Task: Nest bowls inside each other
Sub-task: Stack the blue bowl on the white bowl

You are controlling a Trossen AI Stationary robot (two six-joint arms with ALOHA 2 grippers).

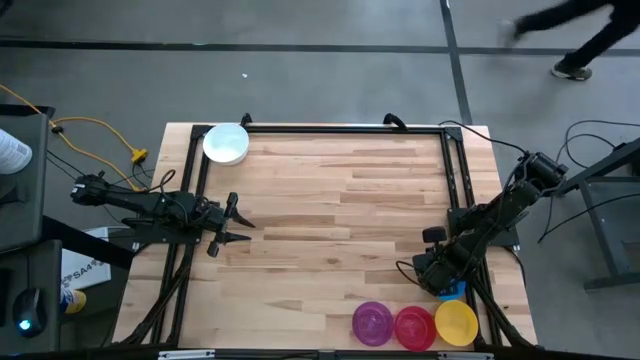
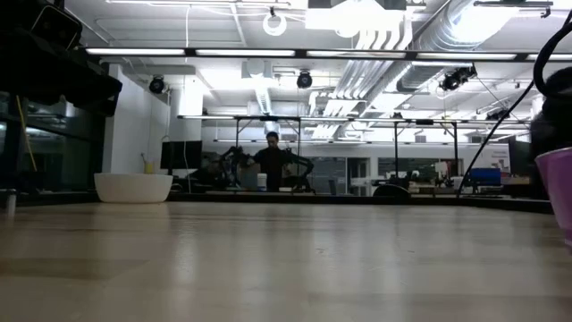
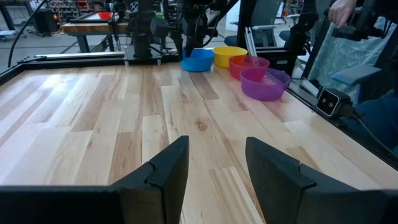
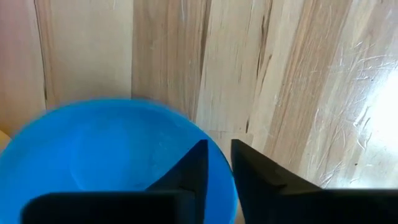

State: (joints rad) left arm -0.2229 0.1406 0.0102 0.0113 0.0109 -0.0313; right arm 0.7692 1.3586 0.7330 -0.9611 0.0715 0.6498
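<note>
Now right pincer point(image 4: 217, 163) nearly closed astride blue bowl point(image 4: 112, 155) rim.

Robotics lab or workshop: exposed silver ceiling ducts point(image 2: 393, 40), strip lights, grey concrete floor point(image 1: 300, 80), other black-framed robot rigs point(image 2: 420, 152) far behind the pale wooden worktop point(image 1: 330, 210), loose yellow cable point(image 1: 95, 130).

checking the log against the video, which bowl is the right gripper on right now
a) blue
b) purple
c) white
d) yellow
a: the right wrist view shows the right gripper with its fingers pinching the rim of the blue bowl, while the white bowl sits alone at the far corner and the purple bowl and yellow bowl sit untouched in the front row.
</note>
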